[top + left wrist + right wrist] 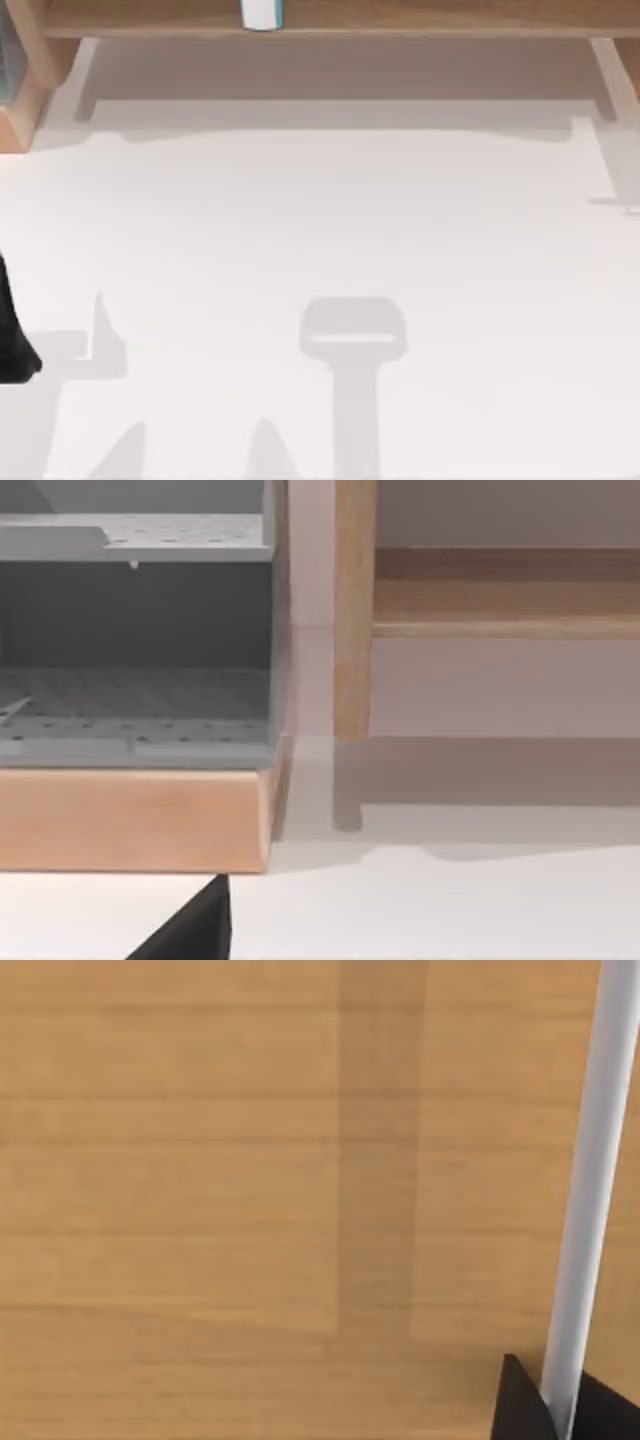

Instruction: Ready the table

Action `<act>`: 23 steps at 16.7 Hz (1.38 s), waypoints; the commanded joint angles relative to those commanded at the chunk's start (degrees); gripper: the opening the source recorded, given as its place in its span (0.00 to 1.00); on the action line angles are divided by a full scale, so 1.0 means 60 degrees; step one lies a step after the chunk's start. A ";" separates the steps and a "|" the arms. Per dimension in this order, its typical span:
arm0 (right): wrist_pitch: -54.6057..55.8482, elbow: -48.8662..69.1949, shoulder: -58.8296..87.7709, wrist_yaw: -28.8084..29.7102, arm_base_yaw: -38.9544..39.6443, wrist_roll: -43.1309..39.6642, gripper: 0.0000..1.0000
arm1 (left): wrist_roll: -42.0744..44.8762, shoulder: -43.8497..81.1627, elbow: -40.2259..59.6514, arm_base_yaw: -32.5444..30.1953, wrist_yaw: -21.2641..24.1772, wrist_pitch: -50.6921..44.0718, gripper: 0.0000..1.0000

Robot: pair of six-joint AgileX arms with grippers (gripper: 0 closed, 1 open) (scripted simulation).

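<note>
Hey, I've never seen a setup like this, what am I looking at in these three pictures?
This is a simulated two-armed AgileX robot at a large plain white table. One picture looks down from above: a wooden shelf with a small white and teal container along the far edge, and the dark left arm at the left edge. The other two come from cameras on the wrists. The left one faces a grey perforated rack on a wooden base; the right one faces wood planks and a white bar.

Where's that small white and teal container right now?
In the top view, the white and teal container sits on the wooden shelf at the table's far edge, left of centre.
</note>
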 joint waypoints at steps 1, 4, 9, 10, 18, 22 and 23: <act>-0.0016 0.0030 0.0014 0.0013 0.0008 -0.0002 0.00 | 0.0000 0.0000 0.0000 0.0000 0.0000 0.0000 1.00; -0.0347 0.0601 0.0279 0.0217 0.0196 -0.0016 0.00 | 0.0000 0.0000 0.0000 0.0000 0.0000 0.0000 1.00; -0.1207 0.2107 0.0891 0.0719 0.0717 -0.0016 0.00 | 0.0000 0.0000 0.0000 0.0000 0.0000 0.0000 1.00; -0.1324 0.2288 0.0966 0.0790 0.0784 -0.0013 0.00 | 0.0000 0.0000 0.0000 0.0000 0.0000 0.0000 1.00; -0.1861 0.3055 0.1426 0.1024 0.0965 -0.0029 0.00 | 0.0000 0.0000 0.0000 0.0000 0.0000 0.0000 1.00; -0.2586 0.4694 0.1959 0.1293 0.1235 -0.0032 0.00 | 0.0000 0.0000 0.0000 0.0000 0.0000 0.0000 1.00; -0.2773 0.4907 0.2092 0.1373 0.1317 -0.0019 0.00 | 0.0000 0.0000 0.0000 0.0000 0.0000 0.0000 1.00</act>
